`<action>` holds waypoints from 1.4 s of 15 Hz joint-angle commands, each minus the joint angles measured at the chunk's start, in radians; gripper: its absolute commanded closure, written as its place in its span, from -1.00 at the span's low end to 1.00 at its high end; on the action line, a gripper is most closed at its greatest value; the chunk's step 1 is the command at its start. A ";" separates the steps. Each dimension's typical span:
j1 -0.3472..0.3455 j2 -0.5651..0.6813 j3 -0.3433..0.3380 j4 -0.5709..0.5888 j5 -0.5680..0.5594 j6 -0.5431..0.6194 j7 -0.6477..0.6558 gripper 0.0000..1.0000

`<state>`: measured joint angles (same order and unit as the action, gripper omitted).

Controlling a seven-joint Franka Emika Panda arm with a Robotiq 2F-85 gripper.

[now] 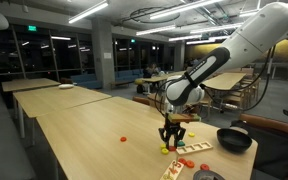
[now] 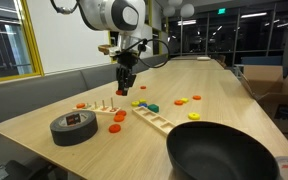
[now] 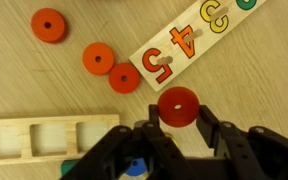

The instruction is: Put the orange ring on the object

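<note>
My gripper [image 3: 178, 128] is shut on an orange ring [image 3: 178, 107], one finger on each side of it. The ring looks larger than the others, so it is held above the table. Three more orange rings [image 3: 98, 59] lie on the wood to the upper left. In both exterior views the gripper [image 2: 125, 90] [image 1: 171, 146] hangs just above the table. In an exterior view it is over a small wooden peg base [image 2: 104, 107] with orange rings [image 2: 119, 117] beside it.
A wooden number board [image 3: 189, 40] lies at the upper right and a wooden slotted frame [image 3: 44, 140] at the lower left. A black bowl [image 2: 224, 150] [image 1: 234, 140] stands near the table edge. A black tape roll [image 2: 74, 125] sits near the pegs. Yellow and orange pieces [image 2: 181, 101] lie scattered.
</note>
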<state>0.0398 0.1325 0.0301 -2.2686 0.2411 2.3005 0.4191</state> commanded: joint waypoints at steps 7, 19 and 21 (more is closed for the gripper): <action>0.028 -0.089 0.023 -0.089 0.021 0.002 -0.023 0.51; 0.048 -0.166 0.051 -0.169 -0.007 0.000 -0.002 0.51; 0.052 -0.163 0.059 -0.174 -0.020 0.007 0.015 0.51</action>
<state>0.0816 0.0013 0.0790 -2.4195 0.2407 2.3008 0.4075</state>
